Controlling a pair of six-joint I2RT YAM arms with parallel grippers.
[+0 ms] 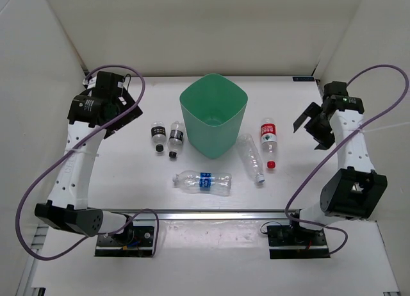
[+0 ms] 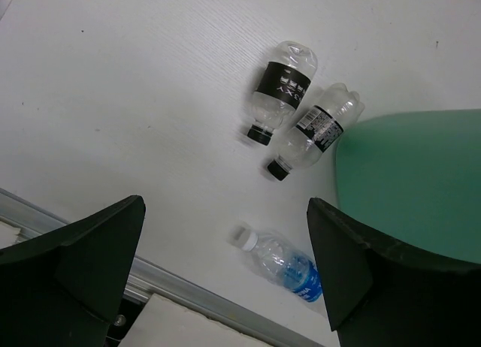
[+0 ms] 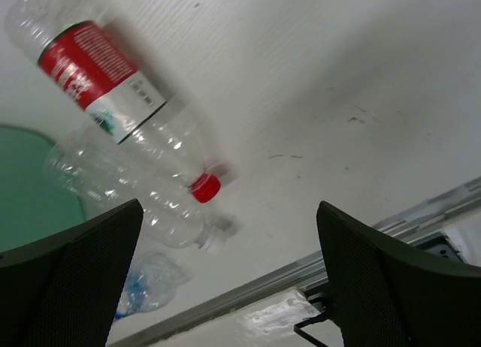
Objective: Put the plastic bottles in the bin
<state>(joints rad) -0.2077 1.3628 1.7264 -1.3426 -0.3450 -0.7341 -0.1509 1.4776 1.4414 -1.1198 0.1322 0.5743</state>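
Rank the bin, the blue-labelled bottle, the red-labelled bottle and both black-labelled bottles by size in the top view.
Largest: bin.
Then blue-labelled bottle.
Then red-labelled bottle.
Last, looking alike: outer black-labelled bottle and inner black-labelled bottle.

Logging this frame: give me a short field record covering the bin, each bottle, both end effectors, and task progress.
bin: upright, centre, no bottle visible inside
black-labelled bottles: lying side by side, left of the bin
red-labelled bottle: lying right of the bin, cap toward the arms
unlabelled bottle: lying between the bin and the red-labelled bottle
blue-labelled bottle: lying in front of the bin
left end effector: open, empty
right end effector: open, empty
progress: all five bottles outside the bin
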